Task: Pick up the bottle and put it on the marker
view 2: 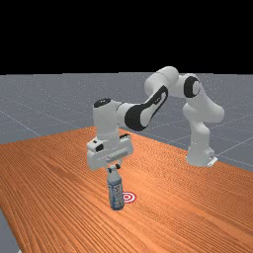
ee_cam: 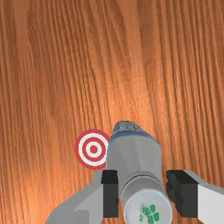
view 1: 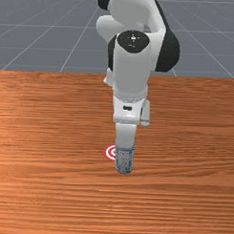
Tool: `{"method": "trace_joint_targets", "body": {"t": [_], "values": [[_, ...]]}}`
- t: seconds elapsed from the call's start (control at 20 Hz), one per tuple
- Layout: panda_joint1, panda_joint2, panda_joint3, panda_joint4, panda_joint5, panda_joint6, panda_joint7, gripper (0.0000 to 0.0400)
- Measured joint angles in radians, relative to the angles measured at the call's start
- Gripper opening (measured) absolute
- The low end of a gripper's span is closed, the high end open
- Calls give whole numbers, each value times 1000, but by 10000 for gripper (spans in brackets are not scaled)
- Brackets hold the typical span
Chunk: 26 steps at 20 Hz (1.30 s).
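"Where is the gripper (view 2: pixel 114 168) seen?"

"In the far view it is seen pointed down at the end of the arm (view 2: pixel 160 96), over the table (view 2: pixel 163 217) of orange-brown wood. By the front view, too, it is carried above the wood."

"And how are its 2 fingers set?"

"They are closed on the bottle (view 2: pixel 116 191). Its top is pinched from 2 sides by the dark pads (ee_cam: pixel 110 193), as is shown in the wrist view."

"How is the bottle placed, then?"

"Directly below the gripper, nearly upright, with its cap (ee_cam: pixel 148 209) held up between the fingertips. The cap is marked in green, and the body below is wrapped in a blue label (view 2: pixel 116 193) with dark print. Whether the base is touched by the wood cannot be told."

"Where is the marker (ee_cam: pixel 93 149) found?"

"Below the gripper and off to 1 side of it, just beside the bottle as seen from above. It is painted flat on the table, with 2 white rings set in red around 1 red dot. Part of its rim is hidden by the bottle."

"Is the marker's centre covered?"

"No, in the wrist view the dot is left in plain sight, to the side of the gripped bottle."
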<state>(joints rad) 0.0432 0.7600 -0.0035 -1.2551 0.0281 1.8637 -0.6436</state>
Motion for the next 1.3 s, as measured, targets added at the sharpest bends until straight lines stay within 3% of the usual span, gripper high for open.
{"method": "trace_joint_targets", "body": {"t": [0.2,1.0,1.3], "values": [[-26,-28,4,-47,-24,13,-104,165],[-20,-257,-7,-427,-1,154,-18,165],[-20,-282,-3,-468,-18,165,-54,165]]}}
